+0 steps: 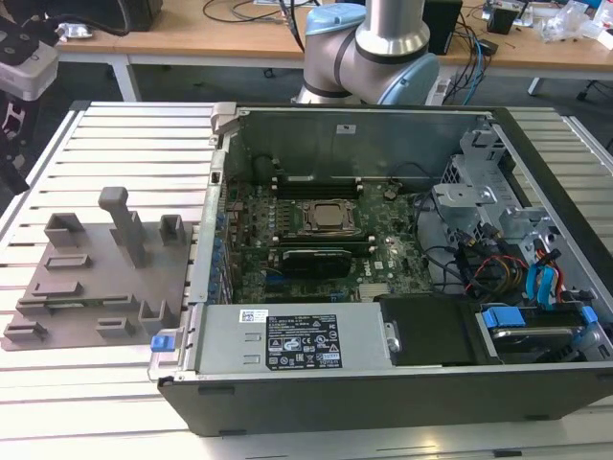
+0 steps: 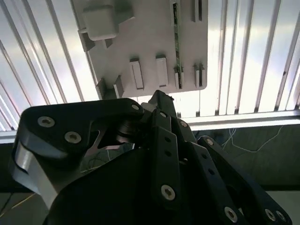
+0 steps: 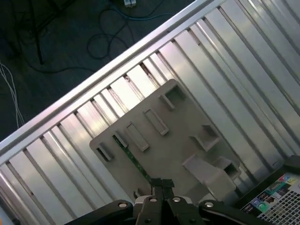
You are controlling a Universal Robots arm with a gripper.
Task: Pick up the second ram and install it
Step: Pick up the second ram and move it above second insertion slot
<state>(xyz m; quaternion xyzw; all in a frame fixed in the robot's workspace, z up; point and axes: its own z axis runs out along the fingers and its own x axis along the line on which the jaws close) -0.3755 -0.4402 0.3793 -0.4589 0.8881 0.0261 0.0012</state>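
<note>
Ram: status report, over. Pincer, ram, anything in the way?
Pincer high over fixture. Ram lying in fixture slot, ungripped. Nothing seen in the way.

Silver-tubed arm (image 1: 383, 43) with pale blue joint caps; its black gripper (image 3: 162, 183) of linked bars, studded with silver screws.

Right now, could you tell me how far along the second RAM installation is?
Done: in the exterior view, a dark module appears to be seated beside the CPU socket. In hand: in the first wrist view, the gripper hovers by the second ram, which lies in its slot on the grey fixture. Left: the stick is not yet lifted out or installed in the motherboard.
</note>
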